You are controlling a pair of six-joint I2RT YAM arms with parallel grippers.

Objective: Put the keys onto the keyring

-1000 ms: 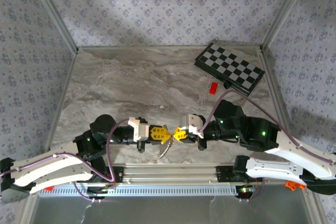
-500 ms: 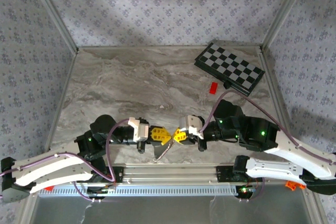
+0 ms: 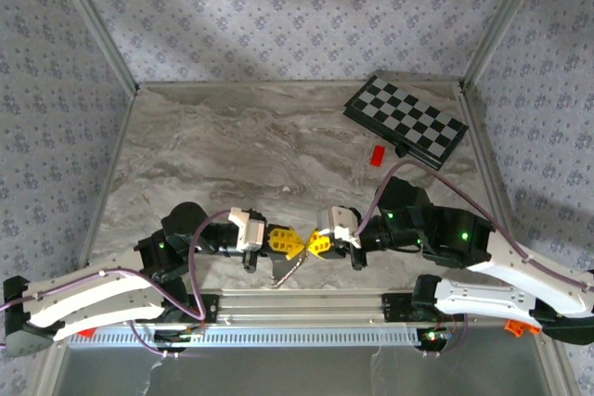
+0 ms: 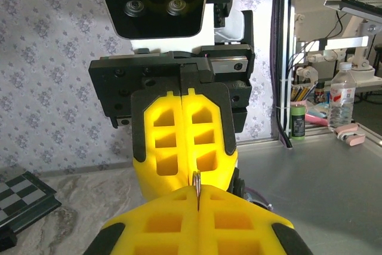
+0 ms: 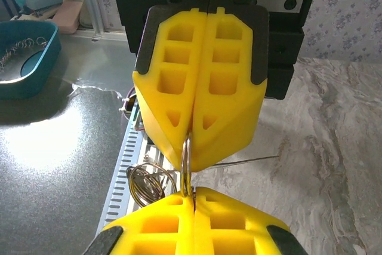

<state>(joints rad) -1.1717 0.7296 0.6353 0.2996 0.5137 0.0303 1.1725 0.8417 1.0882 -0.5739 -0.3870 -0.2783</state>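
Fingers on both arms are clenched and meet tip to tip high above the near part of the surface [image 3: 232, 146]. The left fingers [image 3: 278, 238] and right fingers [image 3: 321, 245] face each other with almost no gap between them. From the right wrist we see a thin wire loop, which we take for the keyring [image 5: 187, 150]. It runs from the seam of the right fingers [image 5: 155, 231] up into the seam of the left fingers [image 5: 173, 88], so both pairs are pinching it. A looser coil of wire [image 5: 149, 184] hangs beside it to one side. From the left wrist only a sliver of the metal edge [image 4: 196, 186] shows. From above, a slim metal piece [image 3: 286, 271] dangles below the meeting point. It may be one of the keys, but it is too small for us to tell.

We judge that we are in the threading step, with the ring held in the air between both arms. The next move calls for one pair to hold the ring firm while the other works a key along the coil. That needs small, aligned motion, since the wire is thin and could slip or twist out of the foam pads.
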